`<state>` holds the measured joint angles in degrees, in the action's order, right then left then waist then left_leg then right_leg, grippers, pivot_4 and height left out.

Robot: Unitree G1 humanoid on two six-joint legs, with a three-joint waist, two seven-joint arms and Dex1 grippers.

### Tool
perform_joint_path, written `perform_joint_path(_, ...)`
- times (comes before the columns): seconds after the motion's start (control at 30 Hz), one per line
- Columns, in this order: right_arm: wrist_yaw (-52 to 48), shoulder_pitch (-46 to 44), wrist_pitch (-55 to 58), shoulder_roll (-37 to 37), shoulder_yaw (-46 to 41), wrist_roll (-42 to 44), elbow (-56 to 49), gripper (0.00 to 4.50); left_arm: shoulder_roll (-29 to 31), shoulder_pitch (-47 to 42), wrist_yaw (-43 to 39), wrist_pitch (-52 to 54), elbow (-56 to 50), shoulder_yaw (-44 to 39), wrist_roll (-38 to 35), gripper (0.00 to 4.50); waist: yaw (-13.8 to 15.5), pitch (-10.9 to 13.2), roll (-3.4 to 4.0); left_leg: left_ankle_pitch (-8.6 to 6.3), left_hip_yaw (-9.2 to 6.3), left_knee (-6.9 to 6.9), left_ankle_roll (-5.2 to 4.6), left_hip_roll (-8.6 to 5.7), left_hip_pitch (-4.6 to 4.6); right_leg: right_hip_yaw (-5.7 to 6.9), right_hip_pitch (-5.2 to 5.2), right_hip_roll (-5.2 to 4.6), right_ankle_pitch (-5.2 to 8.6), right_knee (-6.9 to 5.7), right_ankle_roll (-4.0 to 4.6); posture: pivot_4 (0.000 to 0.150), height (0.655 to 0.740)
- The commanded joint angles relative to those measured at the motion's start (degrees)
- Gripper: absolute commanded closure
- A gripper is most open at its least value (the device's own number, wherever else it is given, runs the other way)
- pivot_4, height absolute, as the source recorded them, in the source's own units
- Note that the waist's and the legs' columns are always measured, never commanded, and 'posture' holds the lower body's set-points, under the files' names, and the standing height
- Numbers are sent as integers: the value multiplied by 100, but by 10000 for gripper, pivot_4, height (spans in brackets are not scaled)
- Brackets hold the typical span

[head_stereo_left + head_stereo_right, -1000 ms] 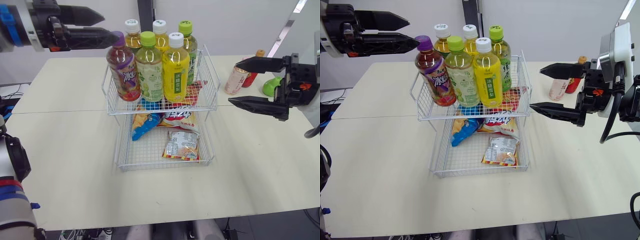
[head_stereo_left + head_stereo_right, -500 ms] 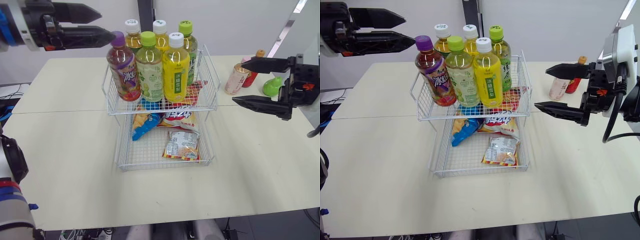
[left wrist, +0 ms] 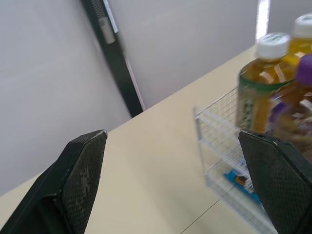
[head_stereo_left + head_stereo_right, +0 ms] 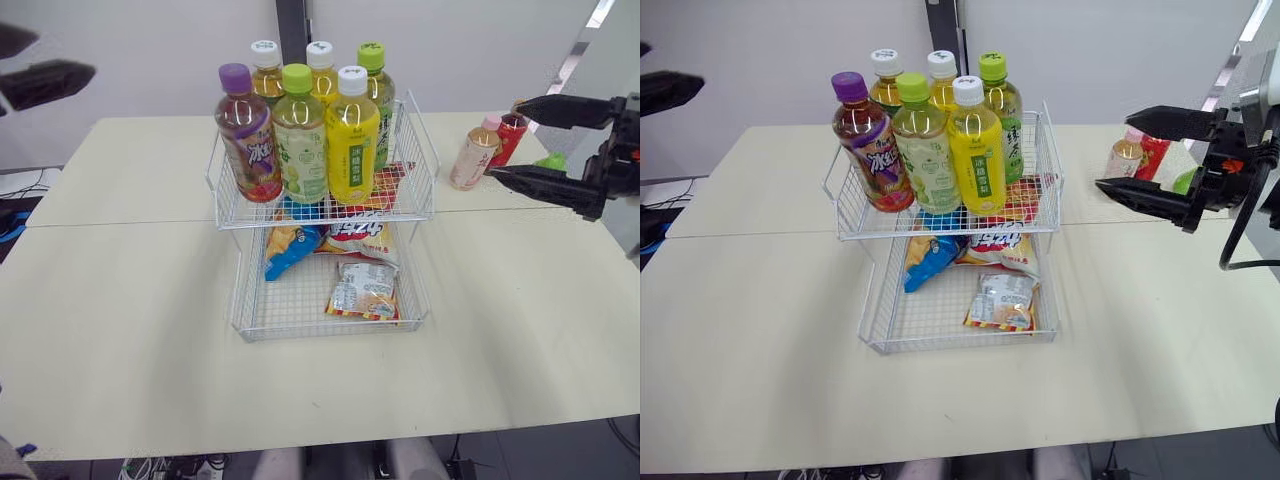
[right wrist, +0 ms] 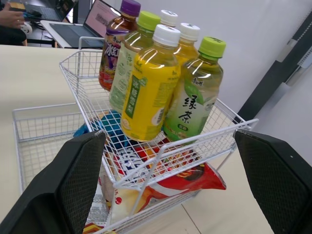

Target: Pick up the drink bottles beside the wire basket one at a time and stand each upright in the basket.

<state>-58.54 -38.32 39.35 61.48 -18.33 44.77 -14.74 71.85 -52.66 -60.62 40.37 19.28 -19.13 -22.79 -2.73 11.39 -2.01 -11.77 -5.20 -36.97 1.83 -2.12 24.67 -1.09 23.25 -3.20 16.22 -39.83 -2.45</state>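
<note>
On pale table (image 4: 120, 300), found two-tier basket (image 4: 425, 190) near the middle. Counted six bottles (image 4: 352, 130) upright in its upper tier, three in front and three behind, with purple, lime, white and green caps. Saw snack packs (image 4: 363, 290) lying in the lower tier. Found two more outside, right of basket and apart from it: pink-capped bottle (image 4: 472, 158) and red bottle (image 4: 510, 140), upright, side by side. Noted right gripper (image 4: 502, 138) spread wide near those two, gripping nothing. Noted left gripper (image 4: 62, 55) raised far off to the left, fingers wide apart, empty.
</note>
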Motion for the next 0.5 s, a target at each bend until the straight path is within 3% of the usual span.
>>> perform_joint_path(0.03, -333, 237, -444, 180, -245, -265, 167, 0, 95, 900, 156, -377, -35, -744, 137, 361, 5, -1, 1, 0, 3, 3, 0, 1, 0, -1, 0, -1, 0, 4, 0, 1500, 7400)
perform_joint_path(0.23, -523, 901, -1129, 222, -213, -957, 522, 0, -591, 2648, 990, -1310, -647, -1395, 546, 361, 60, -1, 1, -1, 4, 2, -1, 4, -1, -8, 2, -9, -1, 4, 2, 1500, 7400)
perform_joint_path(0.37, -340, 1285, -1533, -31, -186, -1311, 658, 0, -1188, 3201, 1451, -1626, -1024, -1529, 522, 361, 98, -2, 0, -1, 1, 0, -1, 4, -3, -10, 0, -23, -2, 4, 3, 1500, 7400)
perform_joint_path(0.5, 184, 1760, -2227, -582, -160, -1919, 940, 0, -2173, 3696, 2336, -1865, -1561, -1638, 542, 361, 109, -9, -2, -1, -3, 2, 0, 1, -7, -9, -4, -39, -3, 7, 2, 1500, 7400)
